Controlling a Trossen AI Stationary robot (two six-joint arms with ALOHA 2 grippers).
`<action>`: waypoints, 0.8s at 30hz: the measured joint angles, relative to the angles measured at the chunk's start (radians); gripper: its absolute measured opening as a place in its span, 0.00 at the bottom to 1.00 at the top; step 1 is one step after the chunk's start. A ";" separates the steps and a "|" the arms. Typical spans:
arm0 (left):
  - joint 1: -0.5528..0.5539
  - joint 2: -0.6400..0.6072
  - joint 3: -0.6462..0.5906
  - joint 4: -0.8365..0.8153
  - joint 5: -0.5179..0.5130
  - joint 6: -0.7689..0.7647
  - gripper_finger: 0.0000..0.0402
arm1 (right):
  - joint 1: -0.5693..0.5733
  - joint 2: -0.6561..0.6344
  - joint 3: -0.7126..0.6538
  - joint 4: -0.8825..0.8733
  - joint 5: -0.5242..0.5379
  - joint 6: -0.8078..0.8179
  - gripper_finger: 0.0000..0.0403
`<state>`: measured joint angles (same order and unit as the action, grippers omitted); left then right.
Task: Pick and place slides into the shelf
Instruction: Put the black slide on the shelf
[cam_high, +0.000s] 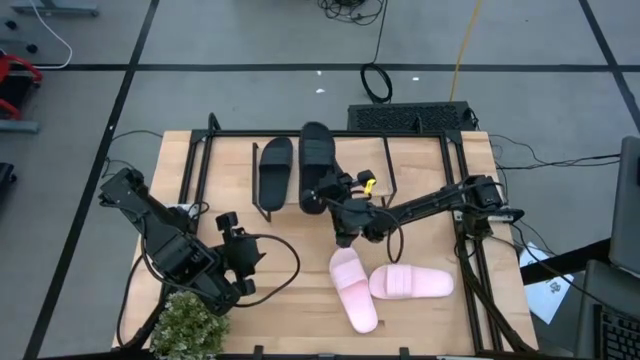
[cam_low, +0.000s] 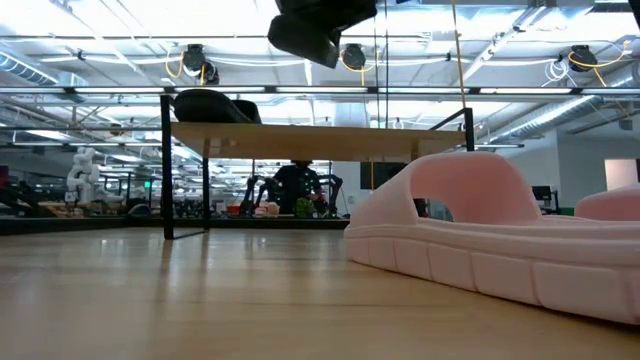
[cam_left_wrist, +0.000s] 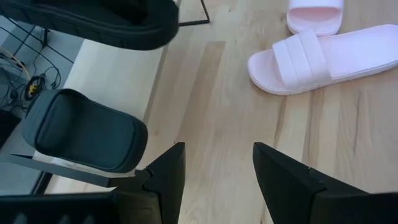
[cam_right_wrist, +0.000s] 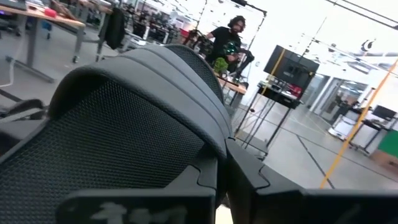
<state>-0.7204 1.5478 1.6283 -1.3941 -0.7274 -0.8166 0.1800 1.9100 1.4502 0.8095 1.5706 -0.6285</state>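
My left gripper (cam_high: 238, 262) hangs over the near left part of the wooden surface (cam_high: 290, 300), beside a small leafy plant (cam_high: 188, 326) at the front edge. Its two fingers (cam_left_wrist: 166, 177) stand wide apart with only bare wood showing between them; nothing is held.

Farther back, the shelf (cam_high: 225, 170) sits on the rear half of the surface, its light plank top on thin black legs. One black slide (cam_high: 275, 168) lies flat on the plank. Just to its right, the second black slide (cam_high: 317, 162) is in my right gripper (cam_high: 335, 195), which is pinched tight on the sandal's edge. From the right wrist view the strap and the mesh-patterned footbed of that slide (cam_right_wrist: 130, 130) fill much of the left half, with my dark fingers (cam_right_wrist: 249, 174) pressed together at its rim. In the high view this slide lies over the shelf beside the first; whether it rests on the plank or hangs just above it I cannot tell.

Nearer the front and to the right, the two pink slides lie on the surface. One pink slide (cam_high: 354, 290) points front to back; the other pink slide (cam_high: 411, 283) lies crosswise, its toe end touching the first.

In the room beyond the surface, a person in dark clothes (cam_right_wrist: 227, 40) stands at a bench.
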 joint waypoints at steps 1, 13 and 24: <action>0.000 0.000 0.000 0.000 -0.001 0.000 0.46 | -0.010 -0.001 0.000 0.001 0.000 -0.012 0.01; 0.000 0.000 0.000 0.003 -0.016 0.000 0.46 | -0.056 -0.002 0.000 -0.036 0.000 -0.016 0.01; 0.000 0.000 0.000 0.009 -0.016 -0.027 0.46 | -0.044 -0.002 0.000 -0.150 0.000 0.036 0.00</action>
<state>-0.7204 1.5478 1.6283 -1.3849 -0.7429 -0.8437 0.1358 1.9083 1.4502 0.6594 1.5703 -0.5926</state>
